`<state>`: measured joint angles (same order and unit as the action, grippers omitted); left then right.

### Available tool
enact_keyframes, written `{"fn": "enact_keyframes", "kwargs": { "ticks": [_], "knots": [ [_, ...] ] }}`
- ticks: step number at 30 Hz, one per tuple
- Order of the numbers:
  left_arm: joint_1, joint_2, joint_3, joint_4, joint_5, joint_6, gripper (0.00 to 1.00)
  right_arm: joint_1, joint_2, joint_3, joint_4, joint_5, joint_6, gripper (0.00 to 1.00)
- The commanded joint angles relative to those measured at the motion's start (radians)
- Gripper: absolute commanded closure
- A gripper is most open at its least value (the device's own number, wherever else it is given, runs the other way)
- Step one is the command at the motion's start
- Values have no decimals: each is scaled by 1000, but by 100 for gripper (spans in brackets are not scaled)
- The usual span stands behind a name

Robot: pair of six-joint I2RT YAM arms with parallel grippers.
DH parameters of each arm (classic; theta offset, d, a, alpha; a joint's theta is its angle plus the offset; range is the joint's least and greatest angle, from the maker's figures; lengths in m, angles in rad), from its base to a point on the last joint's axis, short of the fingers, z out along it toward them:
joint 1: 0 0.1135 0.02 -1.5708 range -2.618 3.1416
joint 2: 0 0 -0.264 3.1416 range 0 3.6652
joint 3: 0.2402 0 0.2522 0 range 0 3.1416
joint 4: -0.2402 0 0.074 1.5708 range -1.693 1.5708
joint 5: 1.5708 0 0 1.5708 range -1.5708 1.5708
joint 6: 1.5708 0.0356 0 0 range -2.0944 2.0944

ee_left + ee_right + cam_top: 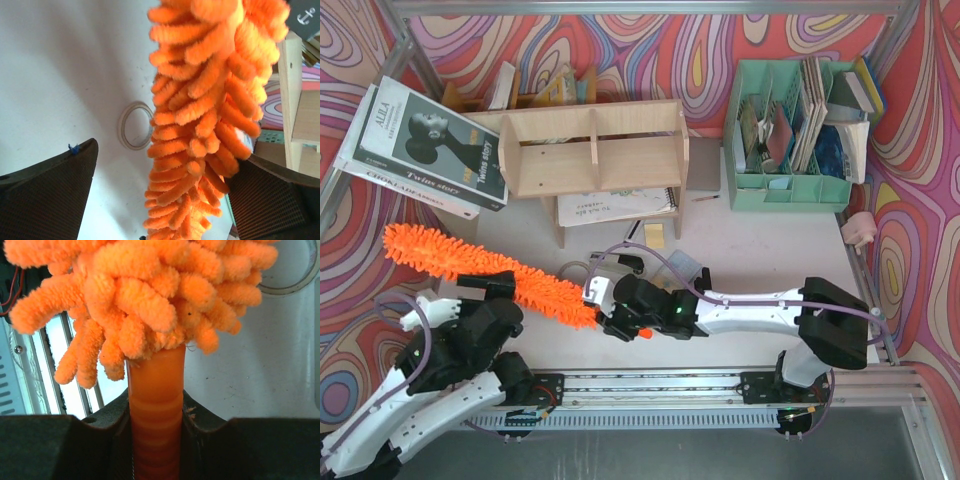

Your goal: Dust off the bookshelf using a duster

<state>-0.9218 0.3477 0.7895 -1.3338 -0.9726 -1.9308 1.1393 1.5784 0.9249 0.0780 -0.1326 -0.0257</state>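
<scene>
The orange fluffy duster (485, 270) lies slanted above the table, its tip at the left, in front of the bookshelf (595, 150). The bookshelf is light plywood and stands at the back centre. My right gripper (605, 298) is shut on the duster's orange handle (156, 405), just below the fluff (145, 295). My left gripper (505, 290) is open, with its jaws wide apart on either side of the fluffy head (200, 125). The fluff brushes the right finger (270, 200); the left finger (50, 195) stands clear of it.
A roll of tape (575, 270) lies on the table under the duster. Large books (425, 150) lean left of the shelf, with a darker wooden rack (520, 95) behind. A mint-green organiser (790, 135) holding books stands at the back right. A notebook (620, 205) lies under the shelf.
</scene>
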Motion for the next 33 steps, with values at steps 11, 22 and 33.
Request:
{"fn": "enact_keyframes", "kwargs": {
  "ticks": [11,22,33],
  "knots": [
    [2,-46,-98,313,63,220,9,24,40,101,31,-35,-8,100],
    [3,-72,-147,303,45,137,66,60,68,178,17,-36,-14,96],
    [3,-96,-132,284,-24,107,100,60,124,196,7,14,-21,56]
  ]
}}
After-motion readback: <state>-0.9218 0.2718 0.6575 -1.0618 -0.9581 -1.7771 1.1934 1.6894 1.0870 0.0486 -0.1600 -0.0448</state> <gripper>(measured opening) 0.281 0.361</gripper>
